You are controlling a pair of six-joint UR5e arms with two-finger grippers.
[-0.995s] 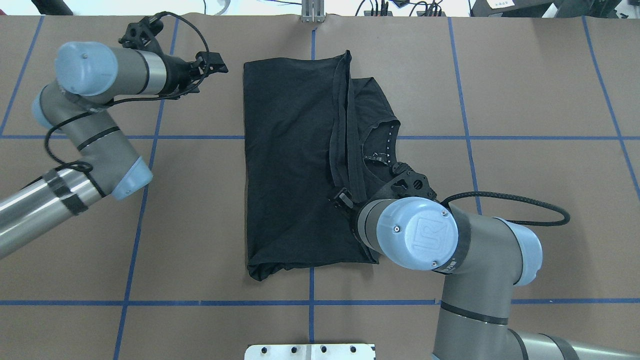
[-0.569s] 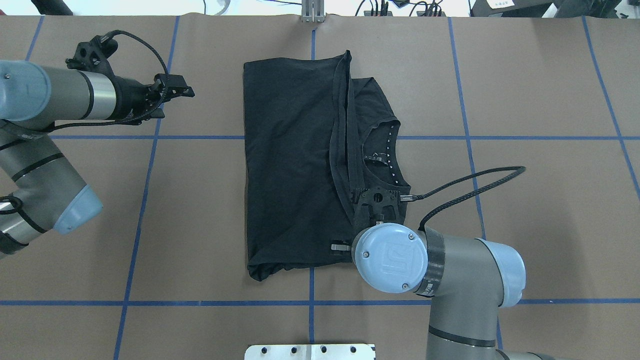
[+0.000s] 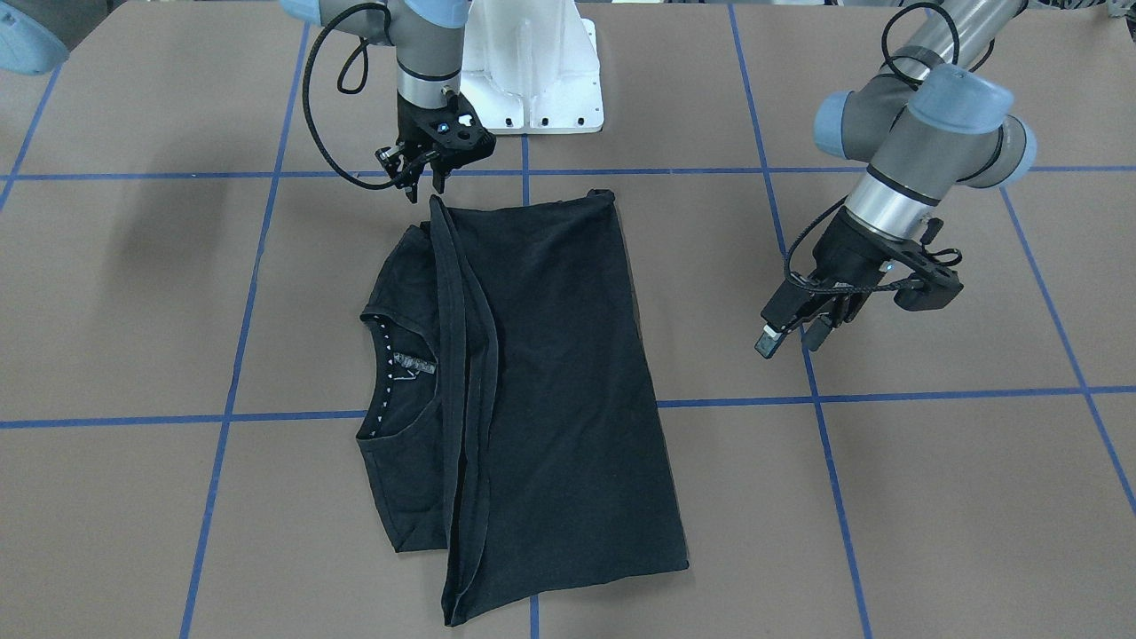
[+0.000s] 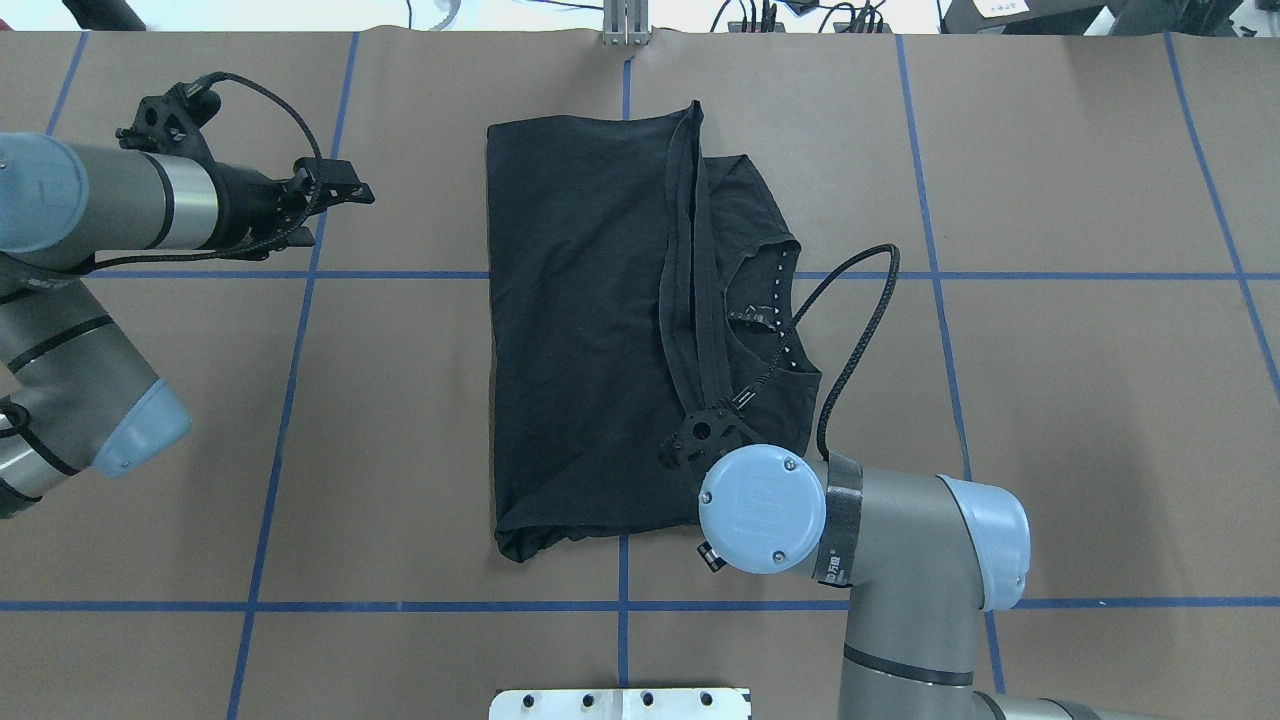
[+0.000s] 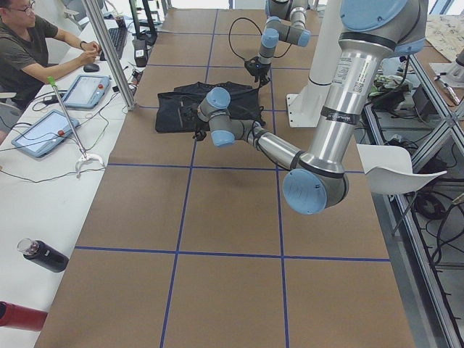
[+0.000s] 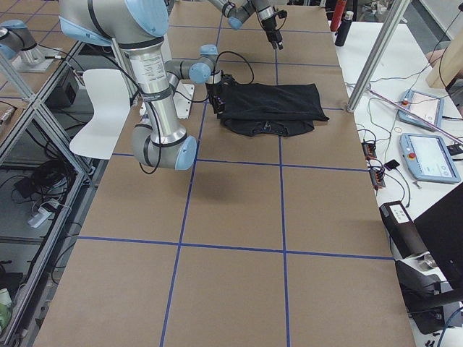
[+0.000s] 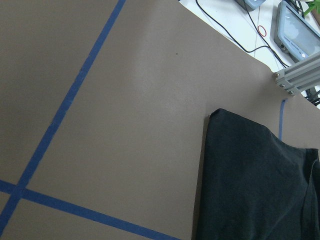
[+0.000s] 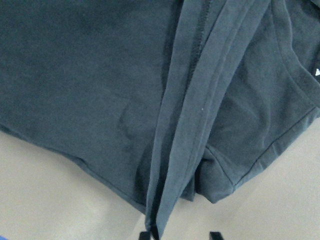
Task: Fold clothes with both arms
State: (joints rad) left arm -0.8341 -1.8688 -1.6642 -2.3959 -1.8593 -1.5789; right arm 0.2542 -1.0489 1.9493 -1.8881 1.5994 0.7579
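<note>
The black T-shirt (image 4: 590,330) lies folded lengthwise in the middle of the table, its neckline (image 4: 775,300) showing on the right; no graphic shows. It also shows in the front view (image 3: 550,382). My right gripper (image 3: 426,186) is open and points down at the shirt's edge nearest the robot base. In the right wrist view (image 8: 181,235) its two fingertips stand apart at the end of the folded hem band (image 8: 175,150), holding nothing. My left gripper (image 4: 335,215) is open and empty, above bare table well left of the shirt; it also shows in the front view (image 3: 792,339).
The white base block (image 3: 532,71) stands just behind the right gripper. Blue tape lines (image 4: 620,605) grid the brown table. A metal post (image 4: 625,25) stands at the far edge. An operator (image 5: 29,51) with tablets sits beyond it.
My left arm has drawn back to the left, away from the shirt. My right gripper has moved from the shirt's middle to its edge nearest the base, and its wrist has turned.
</note>
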